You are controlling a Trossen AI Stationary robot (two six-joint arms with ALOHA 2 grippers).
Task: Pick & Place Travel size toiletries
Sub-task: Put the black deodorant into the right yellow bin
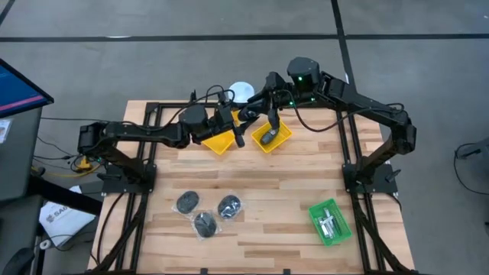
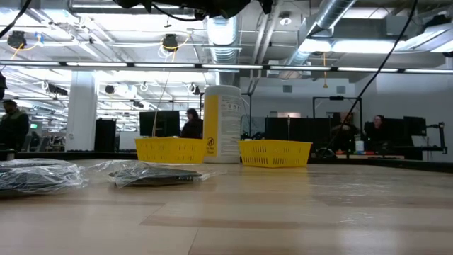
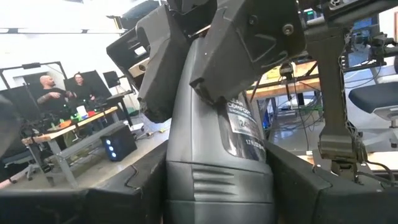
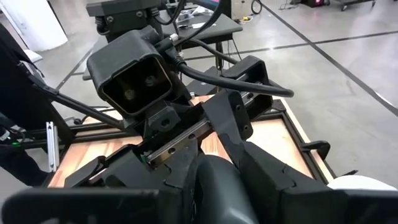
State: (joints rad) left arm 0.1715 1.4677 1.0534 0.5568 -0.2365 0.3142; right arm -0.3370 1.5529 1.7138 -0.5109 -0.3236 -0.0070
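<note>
Both hands meet at twelve o'clock above the surface [image 1: 267, 183]: the left hand [image 1: 238, 128] and right hand [image 1: 255, 108] are both on the same grey bottle [image 3: 217, 162].

1. I am reaching my left arm across the far half of the table from the left, its left gripper [image 1: 238, 128] meeting my other one near the middle.
2. I am bending my right arm in from the right, its right gripper [image 1: 252, 114] just beside the left one.
3. In both wrist views, my fingers [image 3: 249, 37] are on one grey piece together.
</note>
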